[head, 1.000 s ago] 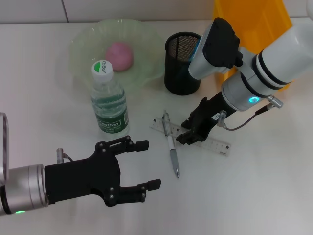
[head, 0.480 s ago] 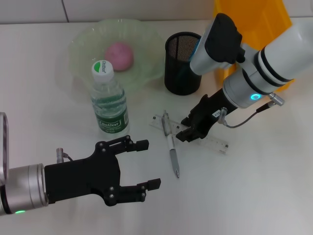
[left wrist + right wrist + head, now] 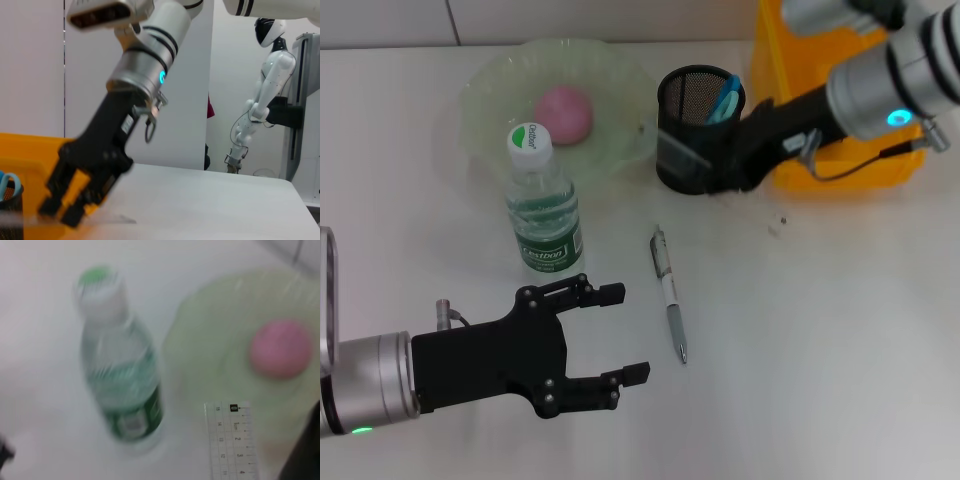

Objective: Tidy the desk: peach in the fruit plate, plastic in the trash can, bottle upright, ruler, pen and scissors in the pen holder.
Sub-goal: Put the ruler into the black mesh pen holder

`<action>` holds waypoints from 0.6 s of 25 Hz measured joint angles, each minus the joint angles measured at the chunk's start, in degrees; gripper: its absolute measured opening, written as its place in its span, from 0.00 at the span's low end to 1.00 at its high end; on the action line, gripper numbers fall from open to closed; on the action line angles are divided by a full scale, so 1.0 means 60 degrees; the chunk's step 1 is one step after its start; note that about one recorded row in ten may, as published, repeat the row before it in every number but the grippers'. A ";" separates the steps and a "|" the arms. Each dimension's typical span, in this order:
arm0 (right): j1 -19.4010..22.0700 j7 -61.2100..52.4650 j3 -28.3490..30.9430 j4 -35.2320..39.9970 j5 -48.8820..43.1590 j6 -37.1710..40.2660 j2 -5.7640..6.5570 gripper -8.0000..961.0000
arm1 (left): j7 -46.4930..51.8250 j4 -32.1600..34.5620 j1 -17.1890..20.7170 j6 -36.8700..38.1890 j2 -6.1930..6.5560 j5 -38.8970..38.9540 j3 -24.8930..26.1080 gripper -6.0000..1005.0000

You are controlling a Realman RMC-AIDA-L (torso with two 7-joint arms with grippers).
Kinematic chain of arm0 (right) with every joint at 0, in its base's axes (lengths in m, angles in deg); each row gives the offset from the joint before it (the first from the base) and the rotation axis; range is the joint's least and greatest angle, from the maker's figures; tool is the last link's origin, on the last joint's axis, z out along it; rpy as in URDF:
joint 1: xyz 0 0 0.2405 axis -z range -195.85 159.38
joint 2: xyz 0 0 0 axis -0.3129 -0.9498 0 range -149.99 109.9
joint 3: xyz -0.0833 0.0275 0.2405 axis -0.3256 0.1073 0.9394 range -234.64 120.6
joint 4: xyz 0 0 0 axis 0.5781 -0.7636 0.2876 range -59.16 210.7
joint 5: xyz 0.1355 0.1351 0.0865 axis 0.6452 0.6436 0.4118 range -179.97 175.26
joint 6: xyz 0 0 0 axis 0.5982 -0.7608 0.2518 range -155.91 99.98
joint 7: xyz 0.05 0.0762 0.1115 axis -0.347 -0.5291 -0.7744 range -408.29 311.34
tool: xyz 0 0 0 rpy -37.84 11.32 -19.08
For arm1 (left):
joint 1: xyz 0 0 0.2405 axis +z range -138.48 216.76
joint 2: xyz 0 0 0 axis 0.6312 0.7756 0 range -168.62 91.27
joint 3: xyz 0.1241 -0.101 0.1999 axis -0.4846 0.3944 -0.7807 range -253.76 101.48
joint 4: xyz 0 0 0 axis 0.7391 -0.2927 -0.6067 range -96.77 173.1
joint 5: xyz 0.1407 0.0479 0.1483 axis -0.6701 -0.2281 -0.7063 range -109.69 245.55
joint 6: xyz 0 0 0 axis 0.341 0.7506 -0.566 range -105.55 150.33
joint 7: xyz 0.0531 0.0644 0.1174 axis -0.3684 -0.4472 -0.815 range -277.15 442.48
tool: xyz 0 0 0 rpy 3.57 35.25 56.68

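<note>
My right gripper [image 3: 718, 178] is shut on the clear ruler [image 3: 682, 156] and holds it in the air, just in front of the black mesh pen holder [image 3: 692, 130]. The ruler also shows in the right wrist view [image 3: 231, 440]. Blue scissors [image 3: 726, 99] stand in the holder. The pen [image 3: 668, 293] lies on the table. The bottle [image 3: 542, 205] stands upright. The pink peach [image 3: 565, 112] lies in the green fruit plate [image 3: 490, 90]. My left gripper [image 3: 628, 335] is open and empty, low at the front left.
The orange trash can [image 3: 840, 90] stands at the back right, behind my right arm. The left wrist view shows my right gripper [image 3: 70, 210] in front of the orange can [image 3: 30, 150].
My right gripper has lifted the ruler off the table and carried it back toward the pen holder. The pen stays on the table. The left arm has not moved.
</note>
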 joint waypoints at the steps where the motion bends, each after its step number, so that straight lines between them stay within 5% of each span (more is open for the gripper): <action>1: 0.0102 0.0002 0.0196 0.0233 0.0229 0.0013 0.0000 0.40 | 0.0000 0.0000 0.0000 0.0000 0.0000 0.0000 0.0000 0.81; 8: 0.0754 0.1085 0.1295 0.1035 0.2762 -0.0565 0.0023 0.40 | -0.0002 -0.0036 -0.0115 0.0000 -0.0021 0.0000 0.0028 0.81; 15: 0.0923 0.3973 0.1366 -0.0123 0.5982 -0.1868 0.0007 0.40 | -0.0076 -0.0066 -0.0168 -0.0042 -0.0038 0.0000 -0.0006 0.81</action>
